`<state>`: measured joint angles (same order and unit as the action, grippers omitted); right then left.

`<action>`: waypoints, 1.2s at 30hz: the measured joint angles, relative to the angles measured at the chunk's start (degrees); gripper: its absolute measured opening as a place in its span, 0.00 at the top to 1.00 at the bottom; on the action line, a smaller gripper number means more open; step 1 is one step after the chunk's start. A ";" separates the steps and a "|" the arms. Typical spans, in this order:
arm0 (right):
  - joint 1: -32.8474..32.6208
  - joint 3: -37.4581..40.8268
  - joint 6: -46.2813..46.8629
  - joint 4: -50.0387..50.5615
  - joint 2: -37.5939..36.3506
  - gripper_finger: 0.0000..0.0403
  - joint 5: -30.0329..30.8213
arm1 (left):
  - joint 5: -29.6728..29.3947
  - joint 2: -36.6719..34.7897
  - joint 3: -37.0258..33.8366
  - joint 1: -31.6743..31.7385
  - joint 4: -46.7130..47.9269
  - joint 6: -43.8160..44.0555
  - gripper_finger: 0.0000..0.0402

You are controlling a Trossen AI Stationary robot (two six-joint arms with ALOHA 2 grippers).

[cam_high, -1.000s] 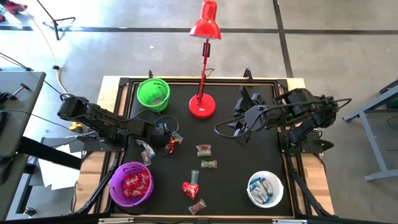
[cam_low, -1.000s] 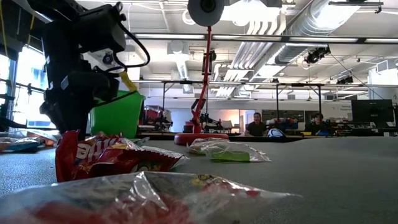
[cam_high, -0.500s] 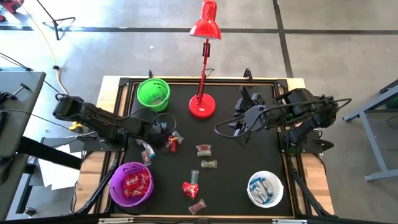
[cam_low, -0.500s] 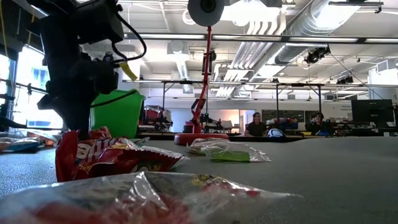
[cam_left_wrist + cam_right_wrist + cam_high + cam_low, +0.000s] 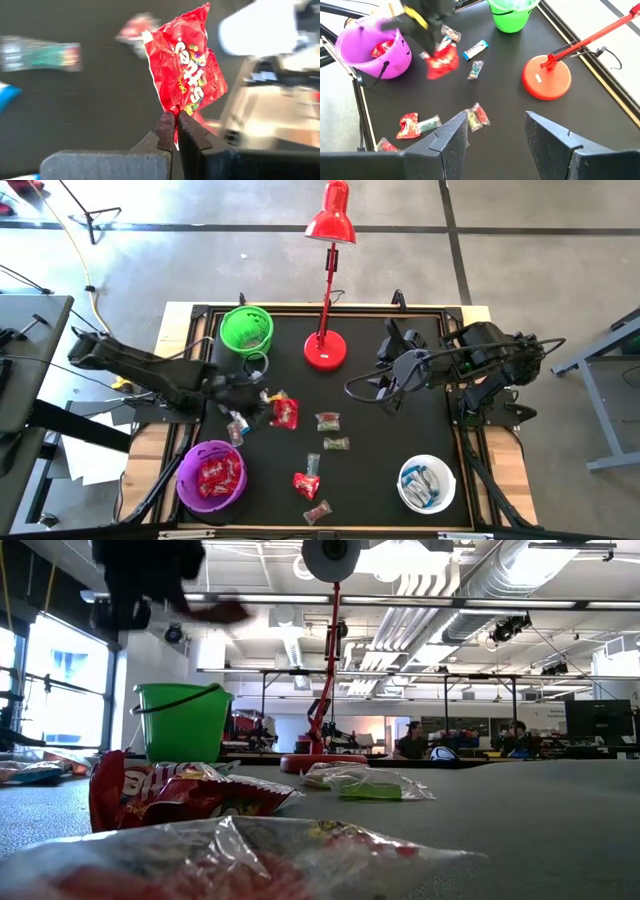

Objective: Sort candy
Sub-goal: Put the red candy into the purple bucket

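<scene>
The left gripper (image 5: pixel 176 125) pinches a red candy (image 5: pixel 285 412) left of centre in the high view, above the mat (image 5: pixel 380 430). The right gripper (image 5: pixel 495 131) waits spread, centre-right.

Two robot arms work a black table (image 5: pixel 380 470) holding three bowls: one green bowl (image 5: pixel 246 330), one purple bowl (image 5: pixel 211 476), one white bowl (image 5: pixel 427 484). One red lamp (image 5: pixel 327 280) stands among them. One red candy packet (image 5: pixel 184 65) hangs aloft; about eight more candies lie loose on the mat.
</scene>
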<state>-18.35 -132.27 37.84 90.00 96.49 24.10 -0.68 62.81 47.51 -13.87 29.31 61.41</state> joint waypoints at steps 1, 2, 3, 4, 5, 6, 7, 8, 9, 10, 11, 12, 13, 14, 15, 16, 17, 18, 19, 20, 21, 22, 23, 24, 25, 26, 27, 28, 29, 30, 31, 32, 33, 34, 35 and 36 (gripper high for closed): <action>-0.02 0.00 -0.46 0.00 0.00 0.52 0.00 | -0.03 -0.96 1.36 -1.36 0.03 0.65 1.00; -0.02 0.00 -0.75 0.00 0.00 0.52 0.00 | -0.26 -1.64 2.80 -2.84 0.14 1.36 1.00; -0.01 0.00 -0.85 0.00 0.00 0.52 0.00 | -0.76 -2.05 4.26 -4.45 -0.02 2.00 1.00; -0.01 0.00 -1.22 0.00 0.00 0.52 0.00 | -1.45 -2.32 5.57 -6.28 -0.14 2.56 1.00; -0.01 0.00 -1.79 0.00 0.00 0.52 0.03 | -1.99 -2.60 6.70 -8.15 -0.02 2.90 1.00; -0.01 0.00 -2.16 0.00 0.00 0.52 0.06 | -2.29 -2.73 7.78 -10.26 0.27 3.57 1.00; -0.01 0.00 -2.24 0.00 0.00 0.52 0.09 | -2.29 -2.74 8.76 -12.53 0.34 5.02 1.00; 0.00 0.00 -2.29 0.00 0.00 0.52 0.11 | -2.26 -2.67 9.69 -14.75 0.84 7.24 1.00; 0.00 0.00 -2.29 0.00 0.00 0.52 0.11 | -2.26 -2.66 10.36 -16.91 1.92 9.98 1.00; -0.01 0.00 -2.31 0.00 0.00 0.52 0.11 | -2.26 -2.45 10.90 -19.21 3.16 13.10 1.00; -0.02 0.00 -2.33 0.00 0.00 0.52 0.11 | -2.24 -2.18 11.34 -21.31 4.17 16.38 1.00; 0.00 0.00 -2.58 0.00 0.00 0.52 0.11 | -2.17 -1.95 11.59 -23.44 5.31 19.63 1.00; 0.00 0.00 -3.00 0.01 0.00 0.52 0.11 | -1.91 -1.80 11.70 -25.42 7.05 22.98 1.00; -0.01 0.00 -3.39 0.01 0.00 0.52 0.12 | -1.43 -1.70 11.69 -27.35 8.70 26.19 1.00; -0.02 0.00 -3.78 0.00 0.00 0.52 0.13 | -1.34 -1.58 11.71 -29.04 10.35 28.84 1.00; -0.01 0.00 -4.21 0.00 0.00 0.52 0.32 | -1.35 -1.40 11.75 -30.60 12.65 31.06 1.00; -0.02 0.00 -4.74 0.00 0.00 0.52 0.98 | -1.45 -1.17 11.75 -31.99 15.59 33.04 1.00; -0.02 0.00 -5.24 0.00 0.00 0.52 1.88 | -1.57 -0.83 11.75 -33.23 18.92 35.20 1.00; -0.02 0.00 -5.61 0.00 0.00 0.52 2.81 | -1.86 -0.45 11.75 -34.34 22.19 37.54 1.00; -0.01 0.00 -5.97 0.00 0.00 0.52 3.58 | -1.99 -0.04 11.75 -35.38 25.29 40.30 1.00; 0.12 0.00 -6.49 0.00 0.00 0.52 4.37 | -1.97 0.37 11.73 -36.34 28.32 43.21 1.00; 0.30 0.00 -6.97 0.00 0.00 0.52 4.88 | -1.89 0.75 11.73 -37.16 30.51 45.75 1.00; 0.42 0.00 -7.29 0.00 0.00 0.52 4.99 | -1.62 1.16 11.73 -37.78 31.71 47.75 1.00; 0.74 0.00 -7.40 0.00 0.00 0.52 5.04 | -1.34 1.60 11.73 -38.33 32.00 49.14 1.00; 0.99 0.00 -7.47 0.00 0.00 0.52 5.03 | -1.32 1.96 11.73 -38.76 31.89 50.07 1.00; 1.21 0.00 -7.47 0.00 0.00 0.52 5.05 | -1.34 2.31 11.73 -39.15 31.45 50.68 1.00; 1.49 0.00 -7.42 0.00 0.00 0.52 5.05 | -1.50 2.70 11.73 -39.44 30.70 51.05 1.00; 1.66 0.00 -7.42 0.01 0.00 0.52 5.05 | -1.66 3.17 11.73 -39.72 30.03 51.37 1.00; 1.84 0.00 -7.46 0.00 0.00 0.52 5.01 | -1.77 3.60 11.73 -39.93 29.84 51.64 1.00; 1.92 0.00 -7.72 0.02 0.00 0.52 5.01 | -1.73 3.99 11.73 -40.10 29.83 51.84 1.00; 1.93 0.00 -7.92 0.01 0.00 0.52 5.01 | -1.59 4.30 11.73 -40.26 29.50 51.78 1.00; 1.91 0.00 -8.14 0.01 0.00 0.52 4.97 | -1.16 4.44 11.73 -40.32 29.02 51.39 0.99; 1.88 0.00 -8.19 0.02 0.00 0.52 4.81 | -1.04 4.54 11.73 -40.32 28.70 50.79 0.98; 1.88 0.00 -8.21 0.00 0.00 0.52 4.63 | -0.92 4.54 11.73 -40.32 28.50 50.35 0.97; 1.88 0.00 -8.24 0.02 0.00 0.52 4.39 | -0.85 4.53 11.73 -40.32 28.18 50.02 0.96; 1.88 0.00 -8.25 0.00 0.00 0.52 4.33 | -0.85 4.52 11.73 -40.32 27.65 49.67 0.95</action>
<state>-16.47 -132.27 29.58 90.00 96.49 28.42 -1.53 67.33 59.24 -54.19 56.96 111.08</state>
